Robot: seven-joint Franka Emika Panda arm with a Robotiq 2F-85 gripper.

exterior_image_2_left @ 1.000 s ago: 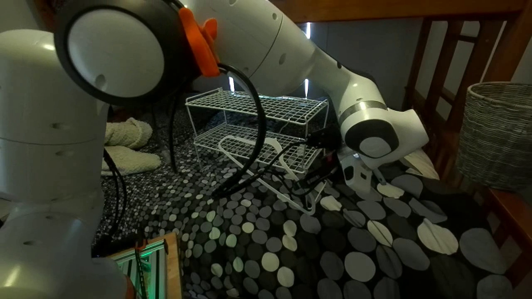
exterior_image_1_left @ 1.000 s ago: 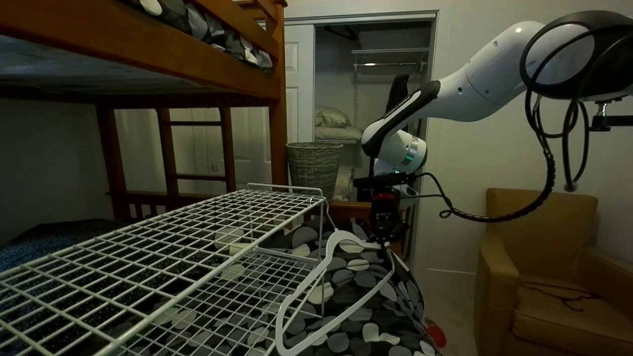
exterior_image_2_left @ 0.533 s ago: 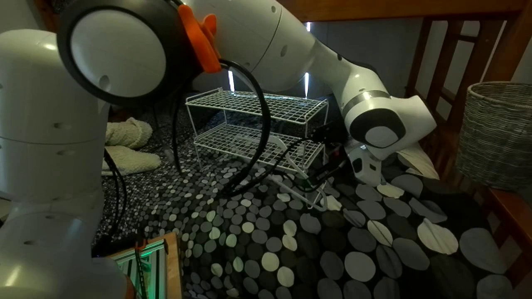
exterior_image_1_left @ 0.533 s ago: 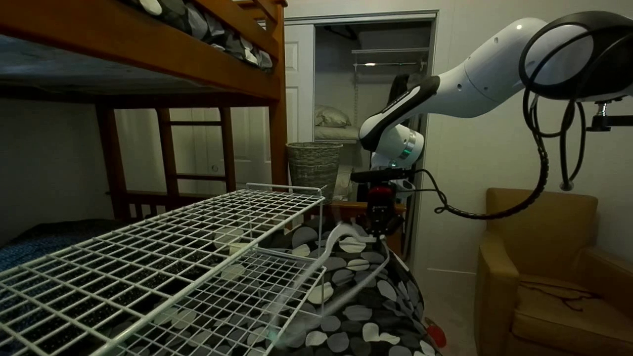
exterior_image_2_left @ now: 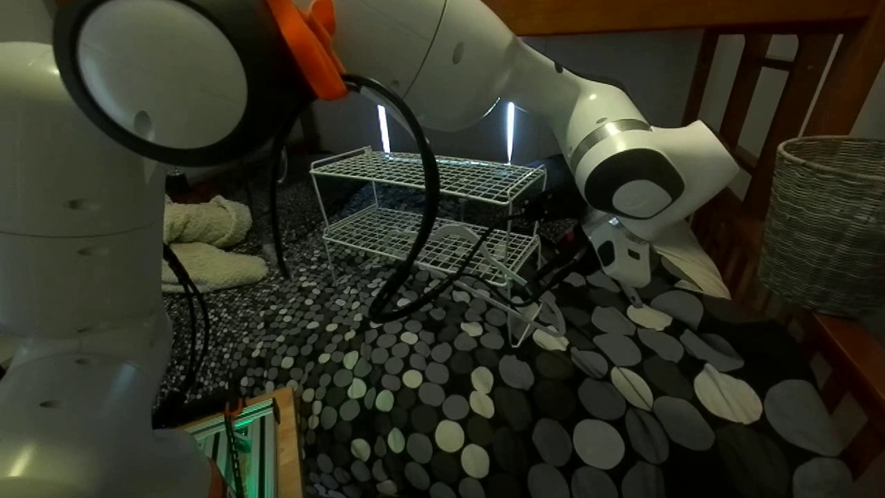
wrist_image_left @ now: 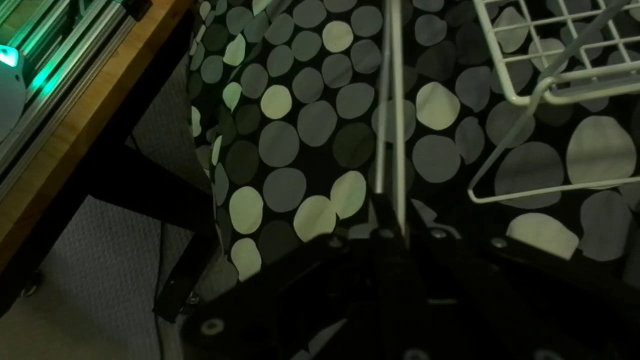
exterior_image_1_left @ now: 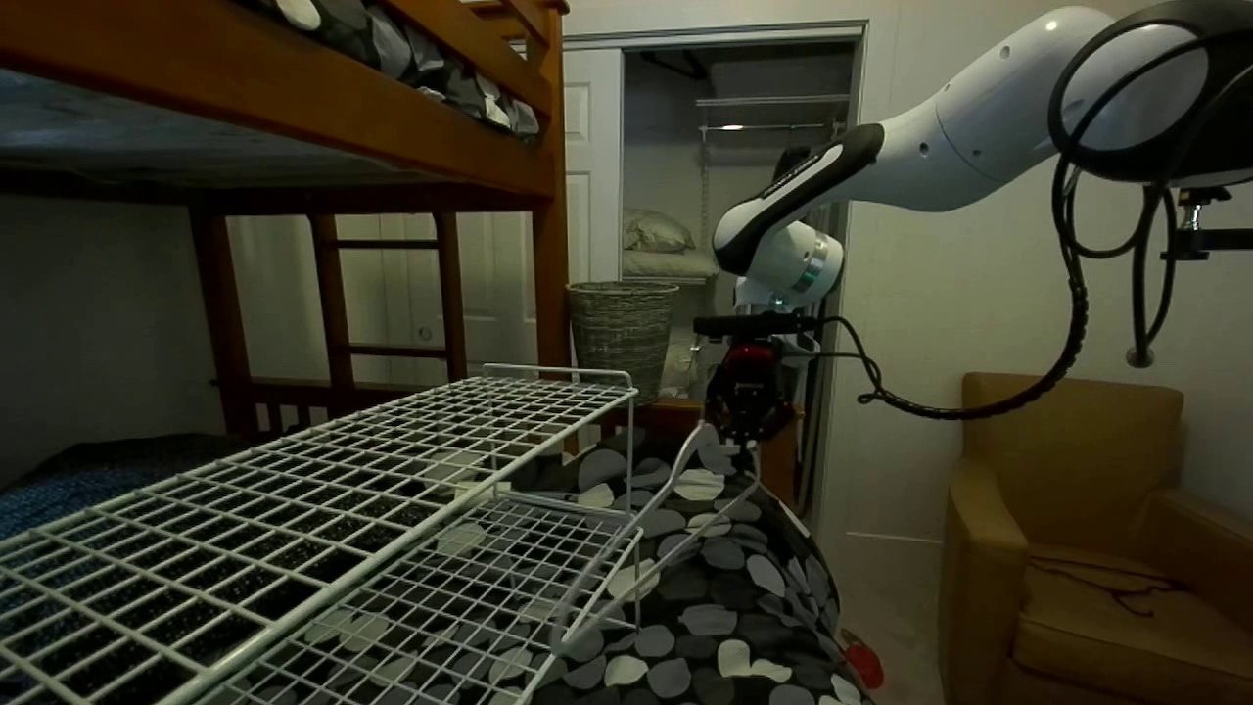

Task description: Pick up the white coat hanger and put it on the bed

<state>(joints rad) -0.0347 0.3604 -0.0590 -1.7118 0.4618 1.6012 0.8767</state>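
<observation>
My gripper [exterior_image_1_left: 741,439] is shut on the white coat hanger [exterior_image_1_left: 682,468] and holds it above the bed [exterior_image_1_left: 710,627]. In an exterior view the hanger slants down from the fingers toward the wire rack and overlaps it. I cannot tell whether they touch. In an exterior view the hanger [exterior_image_2_left: 499,265] shows partly behind cables, with the gripper [exterior_image_2_left: 543,280] at its right end. In the wrist view, thin hanger bars [wrist_image_left: 398,125] run up from between the fingertips [wrist_image_left: 396,212], over the dotted bedspread [wrist_image_left: 317,122].
A two-level white wire rack [exterior_image_1_left: 431,529] stands on the bed, close beside the hanger. A wicker basket [exterior_image_2_left: 823,228] stands on the bed's wooden end. A wooden post [exterior_image_1_left: 550,294] carries the upper bunk. A cream blanket [exterior_image_2_left: 218,266] lies near my arm's base.
My gripper has risen with the hanger in it. The hanger has lifted and turned, and looked blurred half a second ago. The rack's end has shifted very slightly.
</observation>
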